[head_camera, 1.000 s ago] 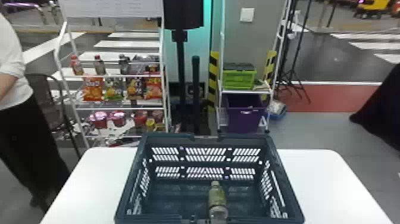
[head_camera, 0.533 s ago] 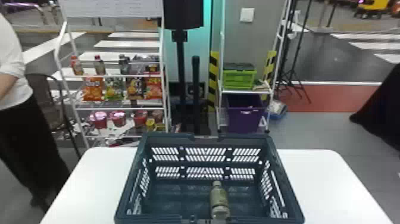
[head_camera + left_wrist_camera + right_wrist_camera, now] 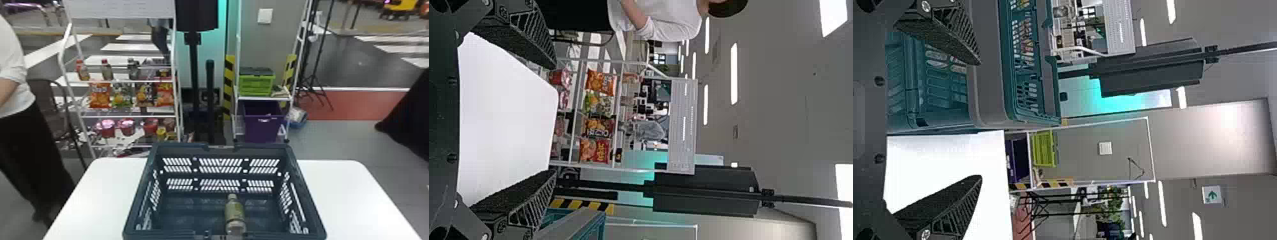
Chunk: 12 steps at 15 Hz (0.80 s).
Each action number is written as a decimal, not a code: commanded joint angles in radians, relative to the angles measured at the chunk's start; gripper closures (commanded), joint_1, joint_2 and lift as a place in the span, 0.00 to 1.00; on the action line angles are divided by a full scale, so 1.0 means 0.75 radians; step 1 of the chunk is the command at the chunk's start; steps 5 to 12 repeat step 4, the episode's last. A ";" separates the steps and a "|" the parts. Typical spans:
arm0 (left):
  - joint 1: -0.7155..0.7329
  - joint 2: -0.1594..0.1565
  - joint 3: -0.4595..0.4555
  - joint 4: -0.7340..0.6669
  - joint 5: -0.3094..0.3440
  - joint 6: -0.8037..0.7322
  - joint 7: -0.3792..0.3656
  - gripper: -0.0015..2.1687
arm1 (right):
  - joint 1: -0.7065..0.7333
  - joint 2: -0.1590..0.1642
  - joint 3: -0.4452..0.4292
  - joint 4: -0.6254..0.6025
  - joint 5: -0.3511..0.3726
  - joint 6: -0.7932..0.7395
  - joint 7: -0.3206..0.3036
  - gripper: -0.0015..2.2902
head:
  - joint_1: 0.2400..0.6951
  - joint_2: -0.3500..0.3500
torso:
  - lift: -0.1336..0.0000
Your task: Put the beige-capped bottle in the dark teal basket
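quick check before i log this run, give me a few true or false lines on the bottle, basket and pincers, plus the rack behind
The beige-capped greenish bottle is inside the dark teal plastic basket. True.
The basket stands on the floor. False: it stands on the white table.
The left black pincer is open. True.
The right black pincer grips the bottle. False: that pincer is open and empty.
The lime-green plastic crate sits above the purple bin. True.
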State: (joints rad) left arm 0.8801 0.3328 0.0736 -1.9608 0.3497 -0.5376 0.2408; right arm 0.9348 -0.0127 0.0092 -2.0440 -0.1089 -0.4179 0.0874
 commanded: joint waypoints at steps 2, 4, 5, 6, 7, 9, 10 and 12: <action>-0.002 0.000 0.000 0.000 0.000 0.000 0.000 0.07 | -0.003 0.003 0.000 0.003 0.000 0.000 0.000 0.03 | 0.57 0.50 | 1.00; -0.002 0.002 0.000 0.000 0.002 0.000 0.000 0.07 | -0.003 0.005 0.000 0.003 0.002 0.000 0.000 0.03 | 0.57 0.50 | 1.00; -0.002 0.002 0.000 0.000 0.002 0.000 0.000 0.07 | -0.003 0.005 0.000 0.003 0.002 0.000 0.000 0.03 | 0.57 0.50 | 1.00; -0.002 0.002 0.000 0.000 0.002 0.000 0.000 0.07 | -0.003 0.005 0.000 0.003 0.002 0.000 0.000 0.03 | 0.57 0.50 | 1.00; -0.002 0.002 0.000 0.000 0.002 0.000 0.000 0.07 | -0.003 0.005 0.000 0.003 0.002 0.000 0.000 0.03 | 0.57 0.50 | 1.00; -0.002 0.002 0.000 0.000 0.002 0.000 0.000 0.07 | -0.003 0.005 0.000 0.003 0.002 0.000 0.000 0.03 | 0.57 0.50 | 1.00; -0.002 0.002 0.000 0.000 0.002 0.000 0.000 0.07 | -0.003 0.005 0.000 0.003 0.002 0.000 0.000 0.03 | 0.57 0.50 | 1.00; -0.002 0.002 0.000 0.000 0.002 0.000 0.000 0.07 | -0.003 0.005 0.000 0.003 0.002 0.000 0.000 0.03 | 0.57 0.50 | 1.00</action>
